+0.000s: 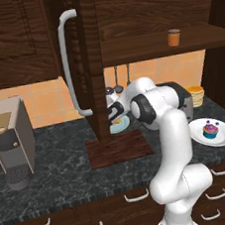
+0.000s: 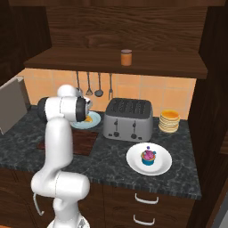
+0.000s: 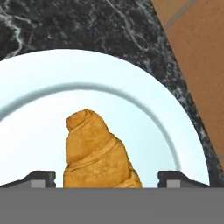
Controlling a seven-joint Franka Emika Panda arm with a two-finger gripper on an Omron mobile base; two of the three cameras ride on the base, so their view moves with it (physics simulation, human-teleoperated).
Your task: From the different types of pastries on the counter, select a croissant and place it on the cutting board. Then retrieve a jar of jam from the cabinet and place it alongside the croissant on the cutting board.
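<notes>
A golden croissant (image 3: 96,153) lies on a pale round plate (image 3: 39,87) on the dark counter. My gripper (image 3: 110,178) is open just above it, one dark fingertip (image 3: 40,178) on each side of the pastry. In the left base view the gripper (image 1: 116,115) hangs over that plate (image 1: 122,127), partly hidden by the open cabinet door (image 1: 86,63). The brown cutting board (image 1: 119,148) lies bare just in front of the plate. An orange jam jar (image 1: 174,37) stands on the cabinet shelf, also seen as the jar (image 2: 126,57) from the right.
A silver toaster (image 2: 128,119) stands right of the croissant plate. Behind it is a stack of pancakes (image 2: 169,120), and in front a white plate with a cupcake (image 2: 148,156). A coffee machine (image 1: 11,142) sits at the far left. Utensils (image 2: 88,84) hang on the tiled wall.
</notes>
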